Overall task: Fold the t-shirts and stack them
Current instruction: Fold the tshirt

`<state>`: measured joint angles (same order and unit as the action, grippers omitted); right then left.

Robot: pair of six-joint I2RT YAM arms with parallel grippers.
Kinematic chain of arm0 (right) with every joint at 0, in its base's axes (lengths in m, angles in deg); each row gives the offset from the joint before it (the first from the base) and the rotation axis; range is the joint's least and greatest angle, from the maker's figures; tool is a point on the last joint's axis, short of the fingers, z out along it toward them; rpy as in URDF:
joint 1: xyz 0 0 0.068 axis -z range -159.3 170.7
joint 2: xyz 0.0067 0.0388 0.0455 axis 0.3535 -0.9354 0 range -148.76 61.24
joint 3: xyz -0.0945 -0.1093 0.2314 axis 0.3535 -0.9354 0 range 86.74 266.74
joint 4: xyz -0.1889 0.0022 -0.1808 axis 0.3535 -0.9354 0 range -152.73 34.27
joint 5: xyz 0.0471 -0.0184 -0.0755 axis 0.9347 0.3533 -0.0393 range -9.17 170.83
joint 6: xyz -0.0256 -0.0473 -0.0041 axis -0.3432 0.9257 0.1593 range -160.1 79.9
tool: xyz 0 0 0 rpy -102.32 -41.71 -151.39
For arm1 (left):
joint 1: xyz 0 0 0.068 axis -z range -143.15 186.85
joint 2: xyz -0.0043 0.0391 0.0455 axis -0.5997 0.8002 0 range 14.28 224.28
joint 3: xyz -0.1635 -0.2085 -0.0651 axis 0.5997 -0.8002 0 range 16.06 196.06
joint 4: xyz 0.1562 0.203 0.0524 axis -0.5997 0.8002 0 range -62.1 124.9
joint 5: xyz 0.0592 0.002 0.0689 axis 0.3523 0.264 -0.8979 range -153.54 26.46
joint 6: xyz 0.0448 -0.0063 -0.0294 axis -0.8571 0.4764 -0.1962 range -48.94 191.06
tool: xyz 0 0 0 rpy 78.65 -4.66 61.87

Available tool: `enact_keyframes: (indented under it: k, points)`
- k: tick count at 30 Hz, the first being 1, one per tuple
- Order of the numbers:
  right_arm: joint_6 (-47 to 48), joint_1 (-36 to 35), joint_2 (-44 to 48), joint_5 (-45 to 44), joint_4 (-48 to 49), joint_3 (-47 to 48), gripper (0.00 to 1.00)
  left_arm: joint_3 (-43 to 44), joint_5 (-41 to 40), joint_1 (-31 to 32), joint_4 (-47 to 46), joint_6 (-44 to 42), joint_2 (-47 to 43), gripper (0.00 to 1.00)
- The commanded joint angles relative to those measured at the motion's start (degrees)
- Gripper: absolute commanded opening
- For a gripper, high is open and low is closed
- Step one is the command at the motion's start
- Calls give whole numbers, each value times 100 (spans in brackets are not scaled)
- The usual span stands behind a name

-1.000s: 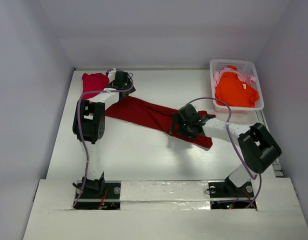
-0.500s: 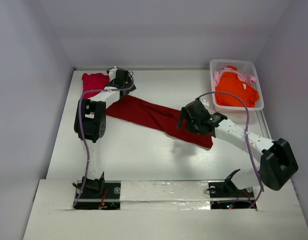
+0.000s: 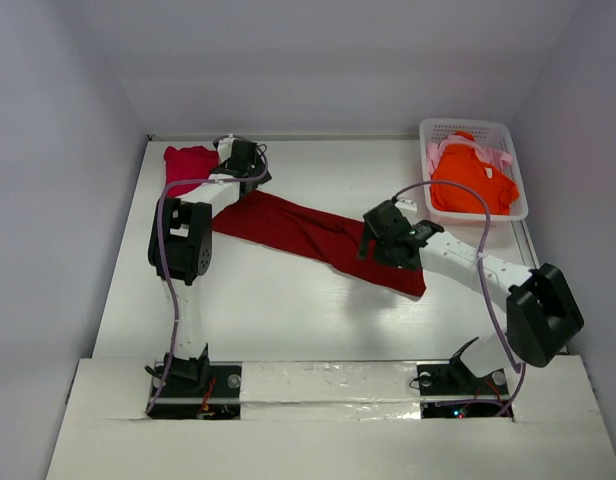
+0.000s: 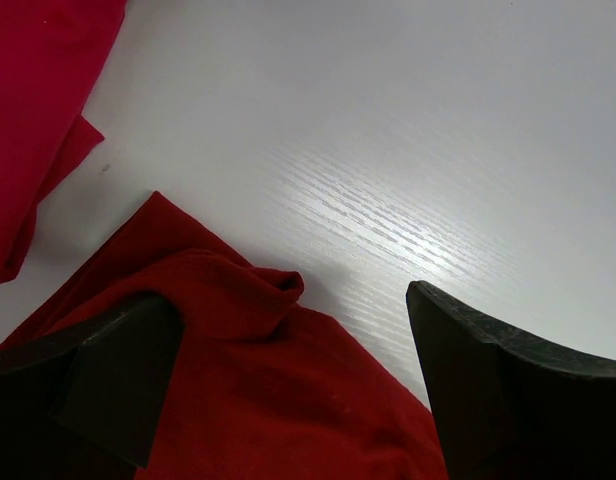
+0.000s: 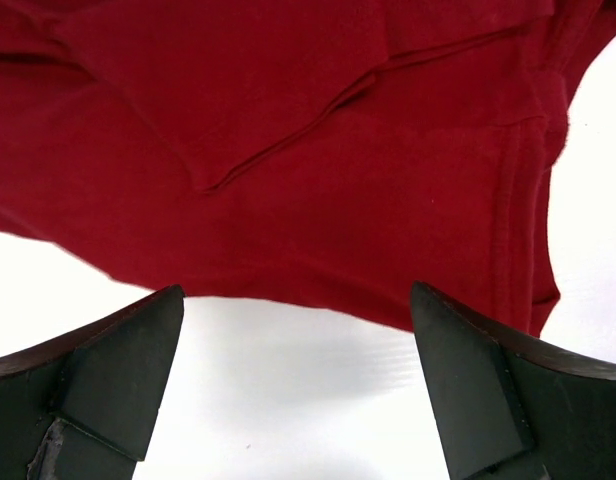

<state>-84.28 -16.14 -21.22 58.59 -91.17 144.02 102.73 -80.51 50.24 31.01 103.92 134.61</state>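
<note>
Now the left gripper (image 4: pixel 293 355) and right gripper (image 5: pixel 298 375) hang wide open, empty, over opposite ends of the dark red t-shirt (image 3: pixel 308 232).

Dark red shirt (image 3: pixel 308 232) lies flat on the counter (image 3: pixel 288 310), folded into a long band running diagonally from far left down toward the right, layers overlapping, a small pucker at its far end. Crimson shirt (image 3: pixel 188 163) sits bunched in the far left corner, just beside it. Orange shirt (image 3: pixel 473 180) is heaped in the basket (image 3: pixel 466 124), pale pink shirt (image 3: pixel 433 152) peeking out around it.
</note>
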Motion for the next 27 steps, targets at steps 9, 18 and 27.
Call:
enact_keyframes:
  k: [9,18,27]
  points:
    - [410,204,-579,-263,433,126,100,-239,-157,-20,-74,-113,-528,90]
    - [534,546,-482,-316,538,-85,99,-274,-157,-20,-74,-131,-572,90]
    - [323,546,-376,166,942,-585,99,-414,-219,-20,-83,-122,-730,91]
